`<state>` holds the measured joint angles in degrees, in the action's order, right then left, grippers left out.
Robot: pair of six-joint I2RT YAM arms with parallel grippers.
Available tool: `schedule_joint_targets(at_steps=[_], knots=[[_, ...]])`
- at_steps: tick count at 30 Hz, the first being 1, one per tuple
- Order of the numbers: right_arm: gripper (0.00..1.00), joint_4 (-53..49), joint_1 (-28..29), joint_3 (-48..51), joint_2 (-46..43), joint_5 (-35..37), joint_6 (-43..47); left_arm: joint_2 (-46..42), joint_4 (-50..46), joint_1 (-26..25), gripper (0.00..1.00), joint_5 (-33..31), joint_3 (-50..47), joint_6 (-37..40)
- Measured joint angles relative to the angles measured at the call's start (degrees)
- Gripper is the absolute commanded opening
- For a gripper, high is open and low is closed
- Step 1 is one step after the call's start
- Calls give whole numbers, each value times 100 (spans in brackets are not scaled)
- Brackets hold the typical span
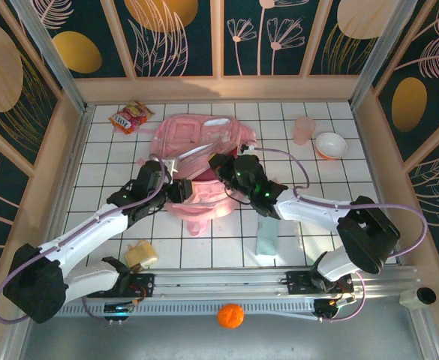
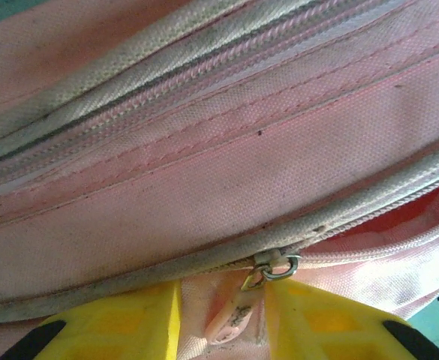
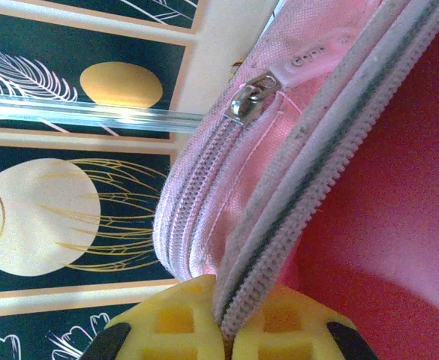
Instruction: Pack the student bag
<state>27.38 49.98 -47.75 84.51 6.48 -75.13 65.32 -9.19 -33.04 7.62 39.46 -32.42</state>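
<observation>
Centre of the counter is carrying the student bag, which is lying slumped and reaching toward the far edge, with its mouth gaping on the near side. Both arms are meeting at that near side.

Left hand is sitting at the bag's near-left edge. In the left wrist view the left hand is pointing straight into the pink cloth of the bag. Its yellow fingers are standing partway apart. A pale zip pull is hanging in the gap, close against the right-side finger. A strip of cloth is showing between the pull and the other finger, so nothing is clamped. The metal slider is sitting just above the fingertips, on a zip that is parting to the right over a red lining.

Right hand is sitting at the near-right rim of the opening. In the right wrist view the right hand is pinching tight on the bag's zip edge, which is rising out from between the fingers. Red lining is showing to the right.

A snack packet is lying near the far-left corner, close beside the bag.
</observation>
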Motion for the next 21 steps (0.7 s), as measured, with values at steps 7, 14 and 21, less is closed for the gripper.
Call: schedule_joint_targets(at_steps=[7,14,21], knots=[[0,-190,-4,-61,2,-11,92,149,-118,-50,11,-83,133,101],[0,-501,-153,-240,0,-284,286,122,-372,-98,0,-326,293,258],[0,-848,-684,-240,-280,-1091,555,-173,-433,-105,0,-498,46,66]])
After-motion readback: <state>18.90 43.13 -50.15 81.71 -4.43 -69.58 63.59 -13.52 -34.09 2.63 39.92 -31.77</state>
